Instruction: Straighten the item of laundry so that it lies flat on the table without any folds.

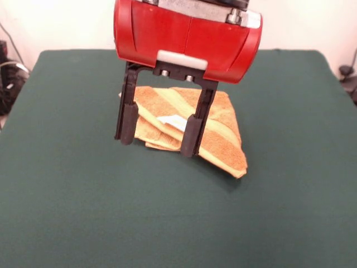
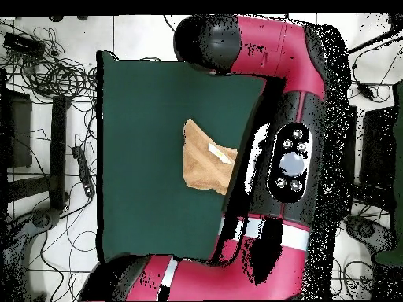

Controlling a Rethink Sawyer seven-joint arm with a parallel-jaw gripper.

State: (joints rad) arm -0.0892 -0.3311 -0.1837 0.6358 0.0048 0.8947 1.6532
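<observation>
The item of laundry (image 1: 218,131) is an orange-tan towel with paler bands, lying folded over itself in layers near the middle of the green table (image 1: 72,190). A white label (image 1: 173,121) shows on its top. My gripper (image 1: 157,147) comes down from the red wrist and stands open, its two black fingers (image 1: 192,134) wide apart over the towel's near left part. Nothing is held between them. The tips do not touch the cloth. In the overhead view the towel (image 2: 203,157) lies beside the red arm (image 2: 291,157), which hides its right part and the gripper.
Green cloth stretches on all sides of the towel (image 2: 149,197). Past the table's edges the overhead view shows cables (image 2: 47,71) and dark equipment on the floor.
</observation>
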